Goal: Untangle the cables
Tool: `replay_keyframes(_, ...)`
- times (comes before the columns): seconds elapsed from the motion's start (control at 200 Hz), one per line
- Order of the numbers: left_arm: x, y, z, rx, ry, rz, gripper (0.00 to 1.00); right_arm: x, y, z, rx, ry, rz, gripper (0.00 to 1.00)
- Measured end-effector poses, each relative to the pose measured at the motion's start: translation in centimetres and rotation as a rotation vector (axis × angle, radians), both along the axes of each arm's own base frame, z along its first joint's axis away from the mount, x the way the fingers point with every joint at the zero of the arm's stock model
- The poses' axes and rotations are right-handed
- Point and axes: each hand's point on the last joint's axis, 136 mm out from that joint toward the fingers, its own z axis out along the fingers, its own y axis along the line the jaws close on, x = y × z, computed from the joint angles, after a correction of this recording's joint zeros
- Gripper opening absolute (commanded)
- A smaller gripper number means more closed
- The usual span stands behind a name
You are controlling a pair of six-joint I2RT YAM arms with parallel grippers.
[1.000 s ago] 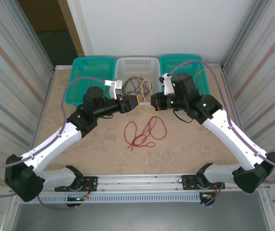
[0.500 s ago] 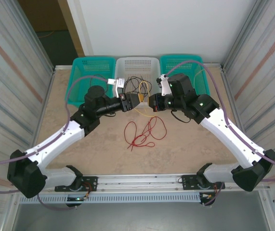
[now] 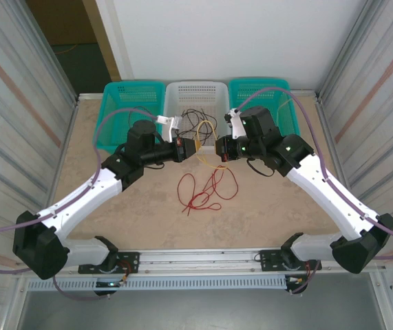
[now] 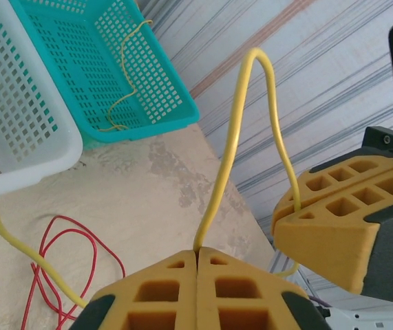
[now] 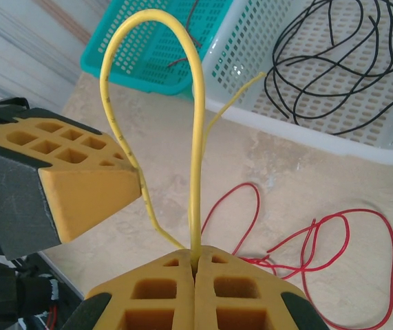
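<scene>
A pale yellow cable (image 3: 208, 128) arches in a loop between my two grippers, above the table in front of the white basket (image 3: 196, 91). My left gripper (image 3: 197, 147) is shut on one leg of the loop (image 4: 234, 137), pinched at its tips (image 4: 197, 251). My right gripper (image 3: 218, 148) is shut on the other leg (image 5: 196, 137), at its tips (image 5: 196, 258). The two sets of fingers stand close together, almost facing. A red cable (image 3: 206, 189) lies in loose loops on the table below them. Black cables (image 5: 334, 69) lie coiled in the white basket.
Teal baskets stand left (image 3: 131, 103) and right (image 3: 268, 96) of the white one, along the back wall. A thin yellow wire (image 4: 124, 96) lies in the right teal basket. Corrugated metal walls close both sides. The yellow cable's loose ends trail down toward the table.
My left gripper has shut on the yellow cable; a second ago its jaws stood open. The right gripper kept its grip.
</scene>
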Motion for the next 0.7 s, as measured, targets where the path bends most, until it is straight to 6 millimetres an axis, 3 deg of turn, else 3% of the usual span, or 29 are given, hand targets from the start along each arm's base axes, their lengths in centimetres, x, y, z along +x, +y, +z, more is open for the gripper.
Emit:
replay_keyframes(0.115, -0.2, -0.2, 0.3, -0.019, -0.010, -0.020, 0.52, 0.0, 0.0, -0.1, -0.002, 0.001, 0.001, 0.00)
replay_keyframes(0.26, -0.3, -0.3, 0.5, -0.043, -0.025, -0.029, 0.58, 0.1, 0.2, -0.4, -0.004, 0.011, 0.007, 0.00)
replay_keyframes(0.471, -0.3, -0.5, 1.0, -0.069, -0.041, -0.034, 0.48, -0.2, 0.6, -0.4, 0.010, 0.025, 0.028, 0.00)
replay_keyframes(0.566, -0.3, -0.7, 1.2, -0.081, -0.038, -0.043, 0.36, -0.3, 0.9, -0.4, 0.019, 0.029, 0.040, 0.00)
replay_keyframes(0.701, 0.0, -0.9, 0.4, -0.065, -0.026, -0.046, 0.09, -0.3, 1.0, -0.5, 0.018, 0.033, 0.043, 0.00)
